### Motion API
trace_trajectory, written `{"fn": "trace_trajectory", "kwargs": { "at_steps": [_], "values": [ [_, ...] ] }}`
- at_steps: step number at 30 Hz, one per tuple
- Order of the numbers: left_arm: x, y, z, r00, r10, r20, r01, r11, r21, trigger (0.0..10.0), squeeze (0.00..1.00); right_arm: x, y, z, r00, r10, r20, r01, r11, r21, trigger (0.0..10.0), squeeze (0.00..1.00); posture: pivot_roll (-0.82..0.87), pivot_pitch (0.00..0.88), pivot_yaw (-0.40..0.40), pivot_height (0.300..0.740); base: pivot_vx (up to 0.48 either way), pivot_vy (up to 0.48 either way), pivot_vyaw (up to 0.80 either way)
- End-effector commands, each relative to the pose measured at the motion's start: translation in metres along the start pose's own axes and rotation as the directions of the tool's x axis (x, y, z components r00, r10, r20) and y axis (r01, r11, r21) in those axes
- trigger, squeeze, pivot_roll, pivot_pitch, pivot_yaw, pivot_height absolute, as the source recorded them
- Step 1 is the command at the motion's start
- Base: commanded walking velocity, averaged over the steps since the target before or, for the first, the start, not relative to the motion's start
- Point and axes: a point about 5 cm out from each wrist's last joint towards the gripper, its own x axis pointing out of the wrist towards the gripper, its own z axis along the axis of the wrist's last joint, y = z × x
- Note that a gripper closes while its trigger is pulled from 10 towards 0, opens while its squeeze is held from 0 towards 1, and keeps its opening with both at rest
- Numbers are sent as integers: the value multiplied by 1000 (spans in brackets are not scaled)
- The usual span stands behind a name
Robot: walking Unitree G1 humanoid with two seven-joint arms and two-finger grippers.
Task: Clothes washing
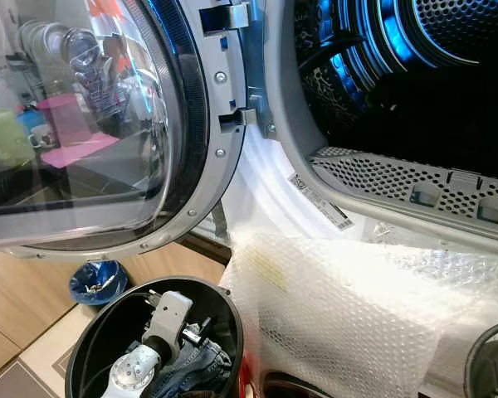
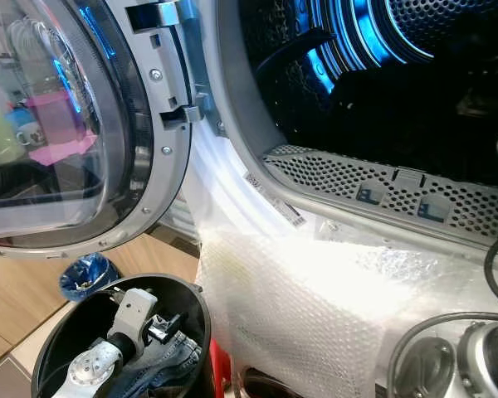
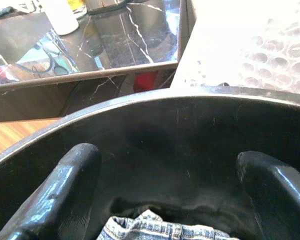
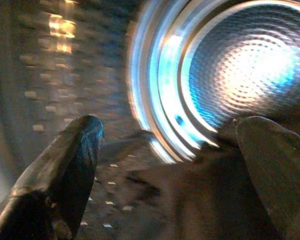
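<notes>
The washing machine's drum (image 1: 415,66) is lit blue behind its open mouth. My right gripper (image 4: 170,130) is inside the drum, open, with a dark garment (image 4: 190,200) lying just beyond its fingers. A black bucket (image 1: 100,319) stands on the floor below the door. My left arm (image 1: 162,327) reaches down into it. There the left gripper (image 3: 165,155) is open, its fingers spread just above blue denim jeans (image 3: 155,227) at the bucket's bottom.
The round glass door (image 1: 91,124) is swung open to the left, over the bucket. Bubble wrap (image 1: 340,315) covers the machine's front under the mouth. An open blue bin bag is by the wooden cabinet front beside the bucket. A perforated grey grille (image 1: 398,178) lines the mouth's lower rim.
</notes>
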Motion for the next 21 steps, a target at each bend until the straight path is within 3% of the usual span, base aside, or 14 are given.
{"fn": "trace_trajectory", "kwargs": {
  "at_steps": [1, 5, 8, 11, 14, 15, 16, 17, 18, 21],
  "values": [
    [-2, 4, -2, 1000, 8, -15, -8, 1000, 1, 10000, 0, -5, 7, 1, 997, 63, 35, -64, 998, 2, 10000, 0, -13, 24, 120, 740, 0, 0, 0],
    [-2, 4, -2, 1000, 11, -16, -11, 1000, 0, 10000, 0, -10, 16, 1, 986, 156, 64, -157, 987, 19, 10000, 0, -14, 26, 120, 740, 0, 0, 0],
    [-2, 4, -2, 1000, 10, -18, -10, 1000, 0, 10000, 0, -18, 37, 2, 937, 318, 146, -330, 942, 62, 10000, 0, -16, 26, 121, 740, 0, 0, 0],
    [-2, 4, -2, 1000, 8, -18, -8, 1000, 0, 10000, 0, -24, 45, 1, 908, 375, 184, -394, 916, 79, 10000, 0, -16, 26, 121, 740, 0, 0, 0],
    [-1, 4, -2, 1000, 6, -18, -6, 1000, 0, 10000, 0, -39, 59, -9, 836, 515, 193, -537, 839, 90, 10000, 0, -21, 23, 124, 740, 0, 0, 0],
    [0, 4, -2, 1000, 6, -18, -6, 1000, 0, 10000, 0, -47, 65, -14, 789, 583, 192, -606, 789, 96, 10000, 0, -21, 23, 124, 740, 0, 0, 0],
    [0, 4, -1, 1000, 6, -18, -6, 1000, 0, 10000, 0, -49, 66, -14, 781, 594, 192, -617, 781, 98, 10000, 0, -21, 23, 124, 740, 0, 0, 0],
    [0, 4, -1, 1000, 6, -18, -6, 1000, 0, 10000, 0, -55, 69, -21, 756, 635, 157, -652, 752, 98, 10000, 0, -20, 21, 124, 740, 0, 0, 0],
    [0, 4, -1, 1000, 6, -18, -6, 1000, 0, 10000, 0, -55, 69, -21, 756, 635, 157, -652, 752, 98, 10000, 0, -20, 21, 124, 740, 0, 0, 0],
    [0, 4, -1, 1000, 4, -18, -4, 1000, 1, 10000, 0, -71, 79, -48, 652, 758, 26, -750, 639, 171, 10000, 0, -25, 21, 128, 740, 0, 0, 0]
  ]
}}
